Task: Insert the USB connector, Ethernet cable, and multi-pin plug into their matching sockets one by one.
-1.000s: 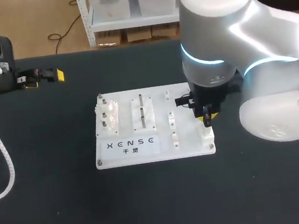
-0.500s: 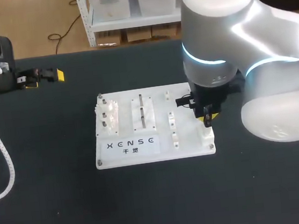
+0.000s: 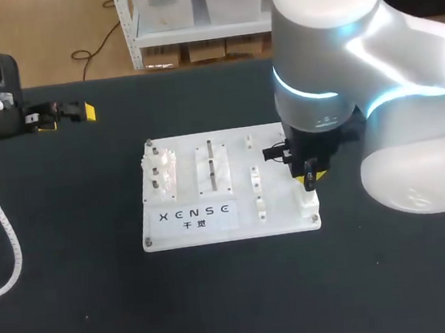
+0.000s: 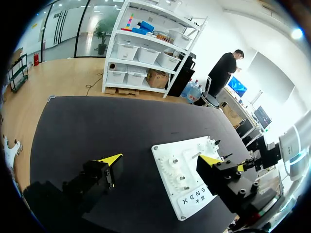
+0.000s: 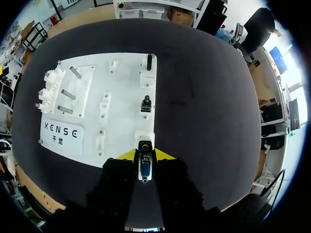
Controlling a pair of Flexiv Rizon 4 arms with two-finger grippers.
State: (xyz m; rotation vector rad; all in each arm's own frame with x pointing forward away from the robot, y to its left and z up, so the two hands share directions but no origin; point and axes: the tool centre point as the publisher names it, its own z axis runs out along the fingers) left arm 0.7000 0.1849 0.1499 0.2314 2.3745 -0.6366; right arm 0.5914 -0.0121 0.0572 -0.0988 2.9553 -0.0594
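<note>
- Jaws of the right gripper (image 5: 144, 156): pinched from two sides on the plug (image 5: 144, 170).
- Jaws of the left gripper (image 3: 66, 117): spread, holding nothing. Parked at the far left of the table (image 3: 78, 311), well apart from the board (image 5: 121, 127).
- Change over the last second: slight only. Right gripper nudged a little sideways and nearer, kept above the board's near right corner throughout, grip on the plug unchanged.
- Plug position: just over the white socket (image 5: 145, 139) at that corner and in line with it. Contact between the two not confirmable from either view.
- Meaning for the task: probably fine alignment ahead of insertion, not a carrying move. Insertion of this plug judged not yet complete.
- Remaining for this plug: seating in the socket, then release. State of the other sockets in the same row: a black part standing in each.
</note>
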